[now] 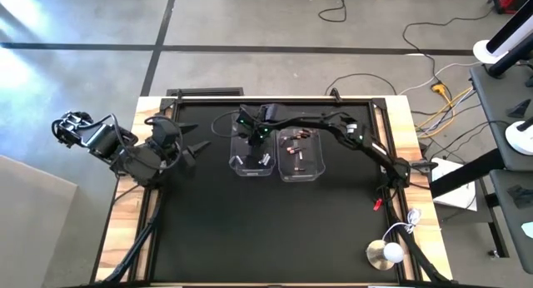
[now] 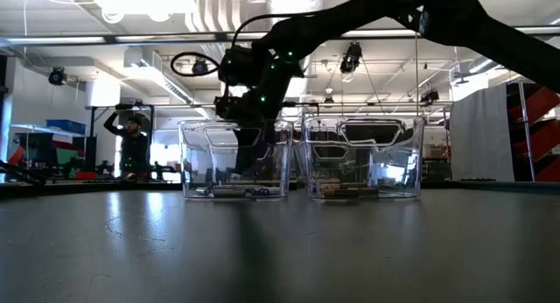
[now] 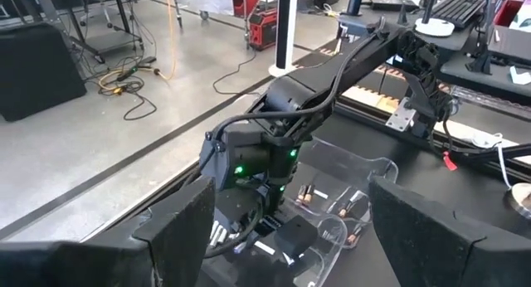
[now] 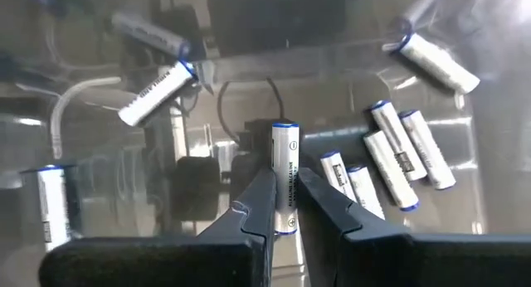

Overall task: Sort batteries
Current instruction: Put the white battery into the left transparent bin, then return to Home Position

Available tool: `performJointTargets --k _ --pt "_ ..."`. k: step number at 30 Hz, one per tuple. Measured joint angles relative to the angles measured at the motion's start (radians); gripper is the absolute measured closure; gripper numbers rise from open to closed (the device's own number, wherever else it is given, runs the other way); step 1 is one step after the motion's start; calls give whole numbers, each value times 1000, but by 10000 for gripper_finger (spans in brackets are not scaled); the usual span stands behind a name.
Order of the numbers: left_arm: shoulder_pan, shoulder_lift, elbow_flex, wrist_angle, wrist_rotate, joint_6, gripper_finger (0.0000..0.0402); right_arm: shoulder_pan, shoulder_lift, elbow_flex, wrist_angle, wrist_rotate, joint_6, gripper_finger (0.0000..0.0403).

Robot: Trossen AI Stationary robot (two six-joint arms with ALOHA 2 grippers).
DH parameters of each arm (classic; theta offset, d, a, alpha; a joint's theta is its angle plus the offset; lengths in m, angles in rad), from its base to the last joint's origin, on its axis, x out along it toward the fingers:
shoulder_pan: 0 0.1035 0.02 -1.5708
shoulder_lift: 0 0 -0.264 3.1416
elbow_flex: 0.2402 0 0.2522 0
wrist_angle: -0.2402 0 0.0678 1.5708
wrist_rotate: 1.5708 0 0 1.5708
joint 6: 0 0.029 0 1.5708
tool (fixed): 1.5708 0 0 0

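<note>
Right fingers [image 4: 249, 216]: closed on one white cell [image 4: 285, 177], which is pinched upright between the two tips, as seen in the right wrist view.
Right gripper [image 1: 252, 141]: lowered into the left bin [image 1: 236, 165], as shown from above; in the low view [image 2: 248, 128] it is seen inside that bin's walls.
Held cell: kept above the bin floor, not yet released.
White batteries [image 4: 398, 154]: several are seen lying loose on the clear floor around the held cell; a few are shown flat at the bottom of the left bin in the low view [image 2: 236, 192].
Dark batteries [image 1: 298, 151]: with copper-red ends, laid in the right bin [image 1: 312, 173], which stands just beside the left bin.
Left fingers [image 3: 178, 229]: spread wide apart, with nothing between them.
Left gripper [image 1: 193, 152]: parked at the left edge of the mat [image 1: 250, 230], well apart from the bins, pointed towards them.
Mat: no loose cells can be made out on it around the bins.
Red piece [image 1: 377, 204]: left near the right edge of the mat, apart from the bins.
Done, as judged: both kinds appear separated, white in one bin and dark in the other.
Left, as judged: the held cell is to be dropped in with the white ones; whether more cells remain elsewhere cannot be told.
</note>
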Motion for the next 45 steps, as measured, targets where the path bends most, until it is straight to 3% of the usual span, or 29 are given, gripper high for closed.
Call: performJointTargets --k 24,38,45 --pt "0 0 -6 -17 28 -26 109 15 62 -7 -20 -6 -106 365" --pt "0 1 -6 -17 35 -15 109 20 20 23 -83 -6 -59 268" --pt "0 2 -6 -22 54 189 109 22 -123 92 -161 -5 -61 236"
